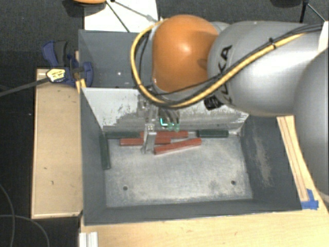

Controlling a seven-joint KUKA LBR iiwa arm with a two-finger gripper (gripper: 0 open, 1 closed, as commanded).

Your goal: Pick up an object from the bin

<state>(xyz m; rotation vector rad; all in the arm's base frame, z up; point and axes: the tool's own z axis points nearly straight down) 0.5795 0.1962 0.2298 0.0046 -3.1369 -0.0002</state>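
- Sticks (177, 147), red-brown, flat and thin, lie overlapping by the back wall of the bin (180, 181), under the gripper (149, 141). I cannot tell how wide it stands.
- Likely light, stiff and smooth (wood or plastic, I judge). Best pinched across the narrow width, mid-length.
- Lettering on the arm (267, 71) reads, in part, KUKA.

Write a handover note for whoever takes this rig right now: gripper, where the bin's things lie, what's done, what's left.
Gripper: down in the bin near its back wall, at the reddish-brown bars; whether it grips one cannot be told.
Things: reddish-brown bars lie together by the back wall; a dark green bar along the left wall, a second dark green bar at back right.
Done: no bar lifted clear yet.
Left: grasp one, lift it out.
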